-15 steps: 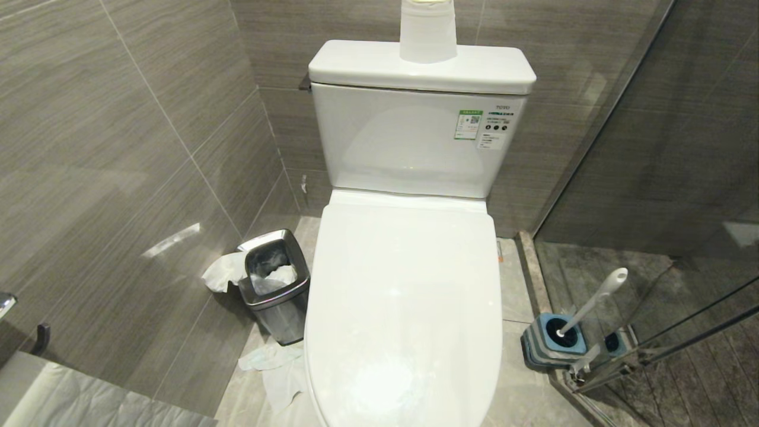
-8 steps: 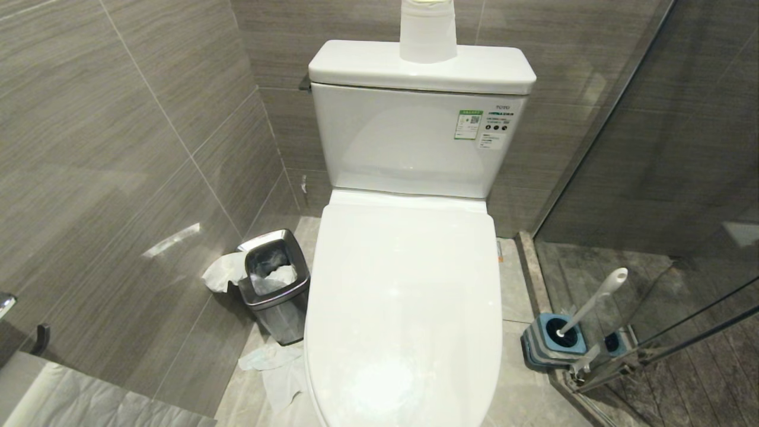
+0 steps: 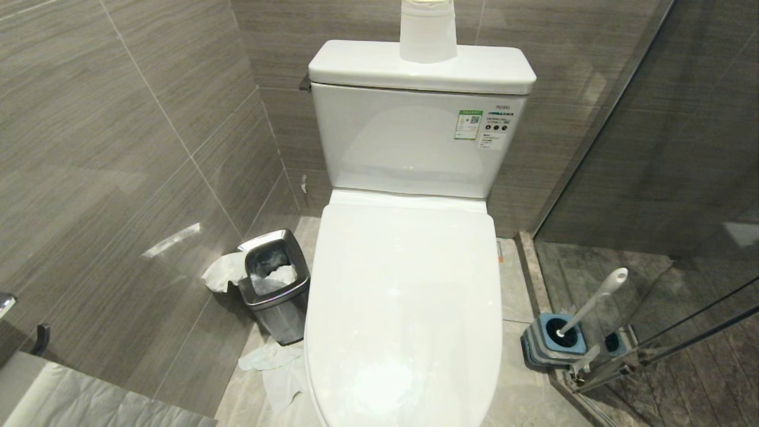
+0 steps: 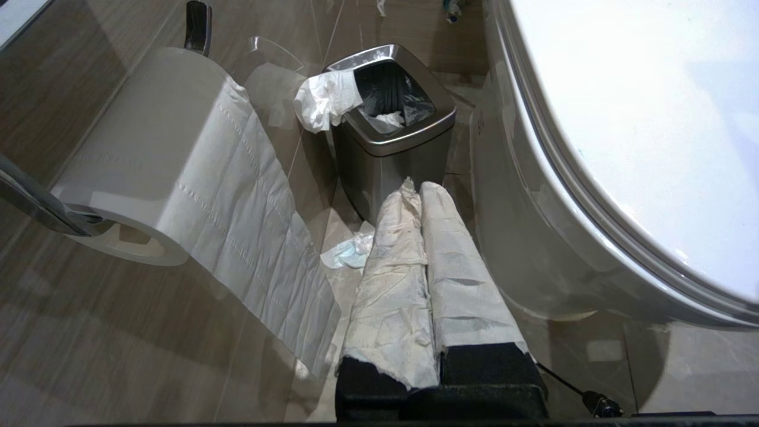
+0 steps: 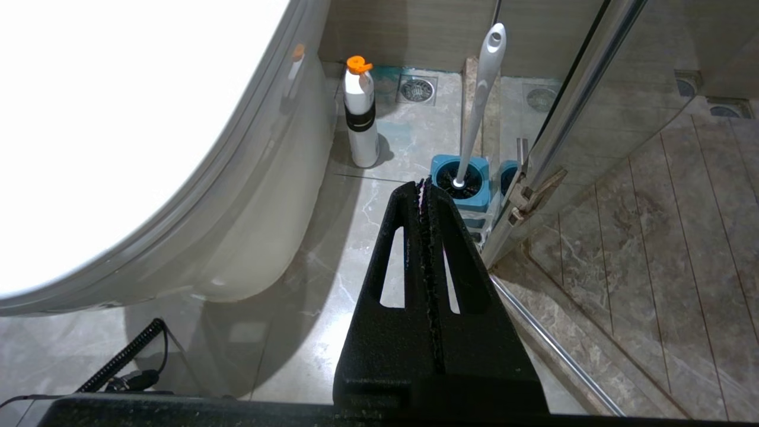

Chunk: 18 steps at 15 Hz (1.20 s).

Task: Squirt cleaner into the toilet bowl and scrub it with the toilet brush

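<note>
Toilet bowl [image 3: 403, 308] lid down, flanked.

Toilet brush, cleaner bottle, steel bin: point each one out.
toilet brush [image 5: 481, 89]: right wrist view, white handle.
cleaner bottle [image 5: 362, 133]: right wrist view, white body.
steel bin [image 3: 283, 317]: head view, front wall.

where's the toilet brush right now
The toilet brush stands in its blue holder on the floor, right of the toilet, against the glass shower door.

Bright overhead light blows out the toilet lid [image 5: 107, 136] (both wrist views); wall tiles [image 3: 118, 148] glare
</note>
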{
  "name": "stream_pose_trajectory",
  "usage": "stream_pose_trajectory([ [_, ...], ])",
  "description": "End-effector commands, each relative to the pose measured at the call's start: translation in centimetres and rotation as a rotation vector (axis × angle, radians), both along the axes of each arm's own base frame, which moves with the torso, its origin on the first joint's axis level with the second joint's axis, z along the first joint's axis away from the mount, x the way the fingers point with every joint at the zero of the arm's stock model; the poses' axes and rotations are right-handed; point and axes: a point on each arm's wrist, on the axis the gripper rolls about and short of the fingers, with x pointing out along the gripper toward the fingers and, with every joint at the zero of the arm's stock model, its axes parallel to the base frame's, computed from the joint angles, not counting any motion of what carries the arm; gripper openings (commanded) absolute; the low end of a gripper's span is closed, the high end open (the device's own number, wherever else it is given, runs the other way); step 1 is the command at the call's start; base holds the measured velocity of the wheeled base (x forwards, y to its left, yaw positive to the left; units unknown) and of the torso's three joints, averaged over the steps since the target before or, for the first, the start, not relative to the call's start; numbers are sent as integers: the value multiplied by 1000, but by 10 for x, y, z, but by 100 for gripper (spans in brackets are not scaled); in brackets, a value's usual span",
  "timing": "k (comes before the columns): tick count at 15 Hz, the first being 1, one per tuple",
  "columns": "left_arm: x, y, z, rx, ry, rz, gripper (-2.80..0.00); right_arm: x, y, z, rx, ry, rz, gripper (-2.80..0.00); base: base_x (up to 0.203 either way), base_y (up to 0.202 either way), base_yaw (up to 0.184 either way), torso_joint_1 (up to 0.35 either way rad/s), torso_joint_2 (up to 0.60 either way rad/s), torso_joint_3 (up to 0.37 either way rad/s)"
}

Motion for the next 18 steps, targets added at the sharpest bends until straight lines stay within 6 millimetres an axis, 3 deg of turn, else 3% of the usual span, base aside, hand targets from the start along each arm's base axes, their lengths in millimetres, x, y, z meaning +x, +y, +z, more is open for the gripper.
stream_pose_trajectory([
  [1,0,0,0,0,2,0,-280,0,0,0,0,1,-2,-280,0,0,0,0,0,0],
  [18,0,0,0,0,2,0,-280,0,0,0,0,1,0,-280,0,0,0,0,0,0],
])
